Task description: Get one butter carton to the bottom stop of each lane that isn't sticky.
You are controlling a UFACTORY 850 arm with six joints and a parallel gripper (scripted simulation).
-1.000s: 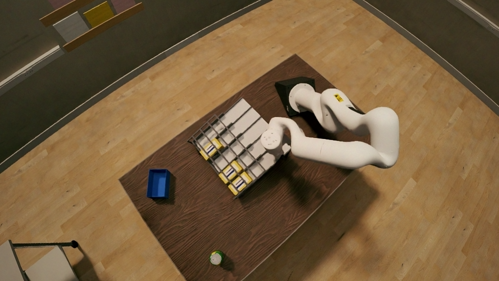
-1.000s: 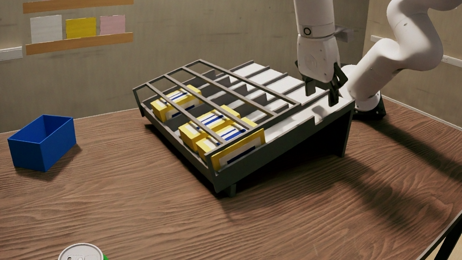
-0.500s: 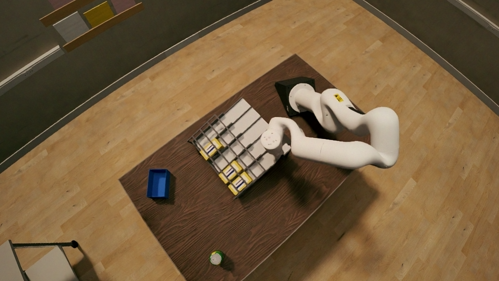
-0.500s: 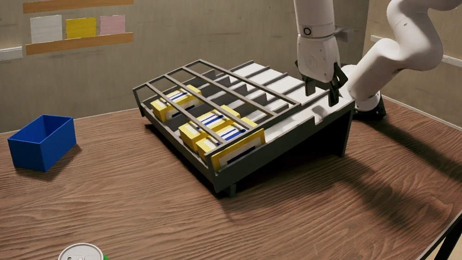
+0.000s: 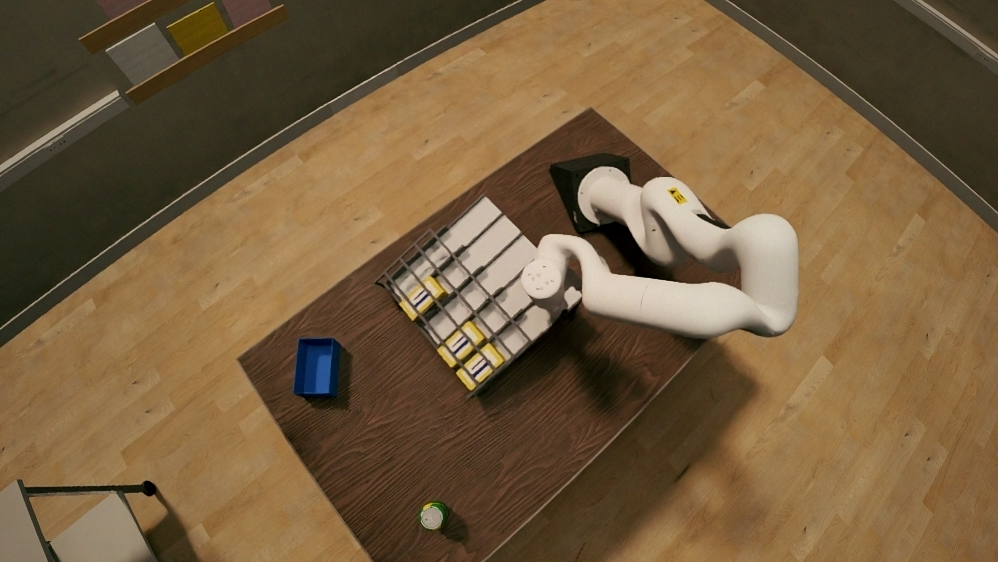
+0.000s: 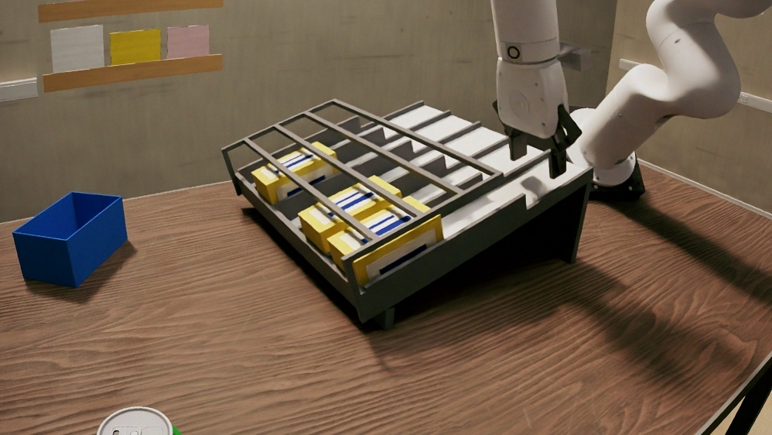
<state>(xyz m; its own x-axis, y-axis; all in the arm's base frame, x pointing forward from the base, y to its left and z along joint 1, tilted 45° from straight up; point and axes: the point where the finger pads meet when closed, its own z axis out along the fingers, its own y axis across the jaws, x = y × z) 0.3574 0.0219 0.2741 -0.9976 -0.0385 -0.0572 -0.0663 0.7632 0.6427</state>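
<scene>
Three yellow butter cartons (image 6: 353,203) with white and blue labels lie at the shelf (image 6: 475,238) bottom stop, seemingly touching it; the tool (image 6: 537,151) hangs wide, empty.

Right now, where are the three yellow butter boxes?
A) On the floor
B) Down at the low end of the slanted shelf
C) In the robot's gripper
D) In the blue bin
B: all three butter cartons lie at the low end of the sloped shelf, under its bars, while the open gripper hangs with nothing in it over the high end and the blue bin shows no carton.
</scene>
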